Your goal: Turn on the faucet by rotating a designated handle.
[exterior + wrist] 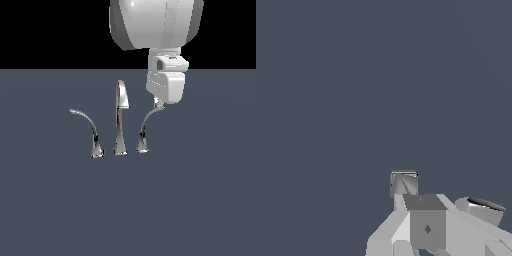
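Observation:
The chrome faucet stands on the grey floor in the exterior view, with a tall straight spout point(120, 120) in the middle. The handle point(145, 129) is the steep, narrow lever on the exterior view's right, its tip sweeping rightward. My gripper point(159, 104) hangs from above, and its fingertips touch or nearly touch that tip. The fingers look closed together and hold nothing. In the wrist view the gripper point(425, 220) shows as a grey block, with a small chrome piece point(404, 183) just beyond it, likely the handle's base.
A wider-arched chrome lever point(89, 126) sweeps toward the exterior view's left, on the far side of the spout from my gripper. A second chrome part point(485, 208) shows beside the gripper in the wrist view. The flat grey floor point(200, 200) spreads all around.

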`<action>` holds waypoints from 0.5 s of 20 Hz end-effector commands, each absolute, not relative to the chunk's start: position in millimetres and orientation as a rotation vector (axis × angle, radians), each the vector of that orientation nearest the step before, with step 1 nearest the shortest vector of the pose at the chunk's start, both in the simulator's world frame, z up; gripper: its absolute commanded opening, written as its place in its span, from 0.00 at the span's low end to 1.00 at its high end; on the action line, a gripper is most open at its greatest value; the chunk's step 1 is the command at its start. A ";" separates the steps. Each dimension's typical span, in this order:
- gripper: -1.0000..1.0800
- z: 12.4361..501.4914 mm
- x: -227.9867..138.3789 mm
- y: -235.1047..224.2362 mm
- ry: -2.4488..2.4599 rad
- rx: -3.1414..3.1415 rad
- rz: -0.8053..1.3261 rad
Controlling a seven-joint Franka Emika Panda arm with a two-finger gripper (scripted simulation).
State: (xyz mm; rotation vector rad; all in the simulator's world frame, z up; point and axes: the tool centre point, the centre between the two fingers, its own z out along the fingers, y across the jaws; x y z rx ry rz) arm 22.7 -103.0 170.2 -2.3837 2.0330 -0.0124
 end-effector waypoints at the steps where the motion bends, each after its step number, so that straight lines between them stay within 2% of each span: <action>1: 0.00 170.2 16.4 -102.7 2.035 -2.384 -0.009; 10: 0.00 170.2 -13.9 -102.7 2.046 -2.380 -0.004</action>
